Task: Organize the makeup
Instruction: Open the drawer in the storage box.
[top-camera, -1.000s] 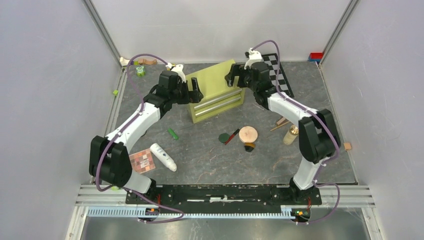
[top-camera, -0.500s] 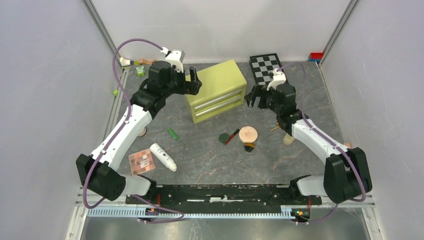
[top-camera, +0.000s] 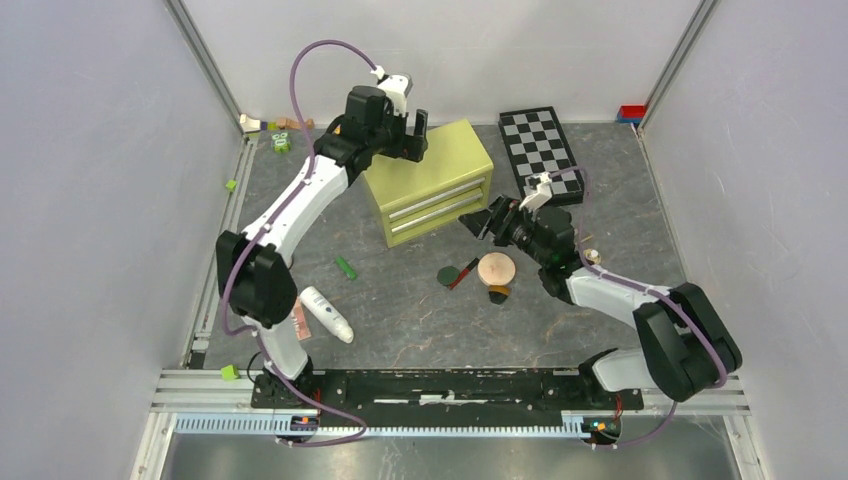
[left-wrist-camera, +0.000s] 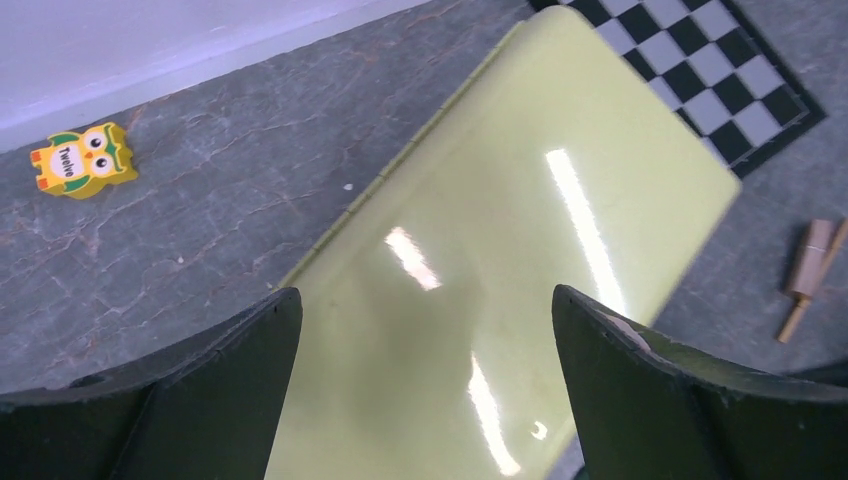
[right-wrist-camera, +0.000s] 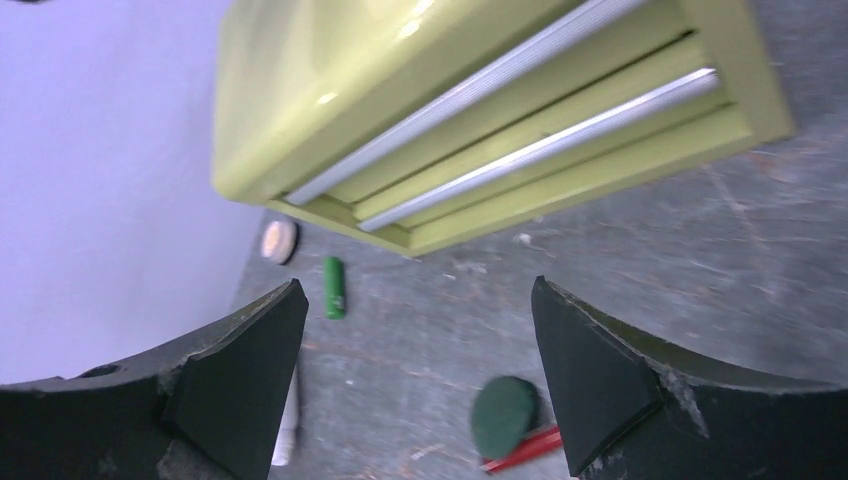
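Observation:
My left gripper (top-camera: 415, 128) is open and empty above the top of a yellow-green drawer chest (top-camera: 430, 180); the left wrist view has the chest's lid (left-wrist-camera: 500, 250) between its jaws (left-wrist-camera: 425, 293). My right gripper (top-camera: 480, 222) is open and empty, low by the chest's front right corner. Near it lie a dark green disc (top-camera: 448, 274), a red stick (top-camera: 466, 271), a round peach compact (top-camera: 496, 267) and a tan jar (top-camera: 498, 294). The disc (right-wrist-camera: 503, 415) and the stick (right-wrist-camera: 525, 448) also show in the right wrist view. A white tube (top-camera: 327, 313) lies front left. The eyeshadow palette (top-camera: 301, 321) is mostly hidden by the left arm.
Both drawers of the chest (right-wrist-camera: 520, 130) are shut. A green stick (top-camera: 345, 267) lies in front of it. The checkerboard (top-camera: 545, 145) lies at the back right. Toy blocks (top-camera: 280, 142) sit at the back left. A beige bottle (top-camera: 590, 256) peeks out behind the right arm.
My left gripper has swung back and right, from the chest's left side to above its top. My right gripper has come forward from above the right end of the chest and dropped to its front right corner.

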